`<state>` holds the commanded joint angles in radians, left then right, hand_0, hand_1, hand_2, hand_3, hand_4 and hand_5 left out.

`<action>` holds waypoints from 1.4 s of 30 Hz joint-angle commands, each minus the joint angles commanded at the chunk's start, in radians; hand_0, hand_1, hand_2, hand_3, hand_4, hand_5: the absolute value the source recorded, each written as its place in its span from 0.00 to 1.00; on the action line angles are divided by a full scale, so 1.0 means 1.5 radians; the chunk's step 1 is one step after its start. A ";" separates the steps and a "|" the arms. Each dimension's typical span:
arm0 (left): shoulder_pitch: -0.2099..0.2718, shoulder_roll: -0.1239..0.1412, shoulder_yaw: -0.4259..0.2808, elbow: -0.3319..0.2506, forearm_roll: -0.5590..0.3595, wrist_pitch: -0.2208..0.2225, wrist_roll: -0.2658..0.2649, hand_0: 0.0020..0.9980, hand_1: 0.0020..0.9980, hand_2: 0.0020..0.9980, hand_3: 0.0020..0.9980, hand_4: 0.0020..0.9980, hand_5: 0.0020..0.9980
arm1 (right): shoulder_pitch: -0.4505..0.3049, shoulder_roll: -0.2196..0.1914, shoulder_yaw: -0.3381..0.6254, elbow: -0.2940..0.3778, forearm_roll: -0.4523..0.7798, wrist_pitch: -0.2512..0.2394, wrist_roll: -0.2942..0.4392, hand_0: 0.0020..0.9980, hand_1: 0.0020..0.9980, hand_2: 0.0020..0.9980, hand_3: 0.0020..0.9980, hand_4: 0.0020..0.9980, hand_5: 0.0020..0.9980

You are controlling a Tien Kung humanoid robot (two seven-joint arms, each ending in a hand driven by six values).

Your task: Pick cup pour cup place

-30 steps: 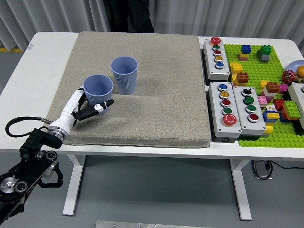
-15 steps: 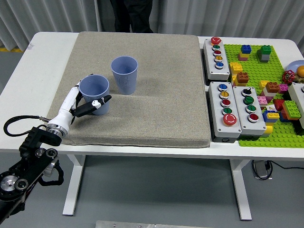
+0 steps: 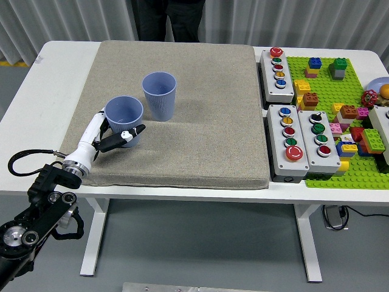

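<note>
**Held cup shifted slightly right and down**

Nudged a little rightward and lower since half a second ago: near cup [image 3: 124,114], upright, mouth open to the camera. Wrapped around its lower wall by the fingers [image 3: 126,135] of the left hand [image 3: 108,135], black thumb across the front, white fingers behind. Carried by a black forearm rising from the lower left corner. Close beside and beyond, not touching: second cup [image 3: 159,95], standing on the grey mat [image 3: 200,121]. Spread over the white counter [image 3: 42,97]. Off to the right, button boxes [image 3: 290,140] and a green brick plate [image 3: 340,134].
</note>
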<state>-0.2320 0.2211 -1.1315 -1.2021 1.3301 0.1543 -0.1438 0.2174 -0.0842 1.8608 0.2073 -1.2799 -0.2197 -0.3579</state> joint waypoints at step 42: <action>0.005 0.000 0.012 -0.018 -0.013 0.054 -0.020 0.55 0.45 0.47 0.46 0.85 0.38 | -0.004 -0.001 -0.004 0.000 0.001 0.002 -0.001 0.69 0.64 0.59 0.59 0.00 0.17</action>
<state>-0.2249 0.2206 -1.1129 -1.2294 1.3103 0.2354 -0.1737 0.2119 -0.0860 1.8546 0.2071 -1.2790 -0.2173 -0.3596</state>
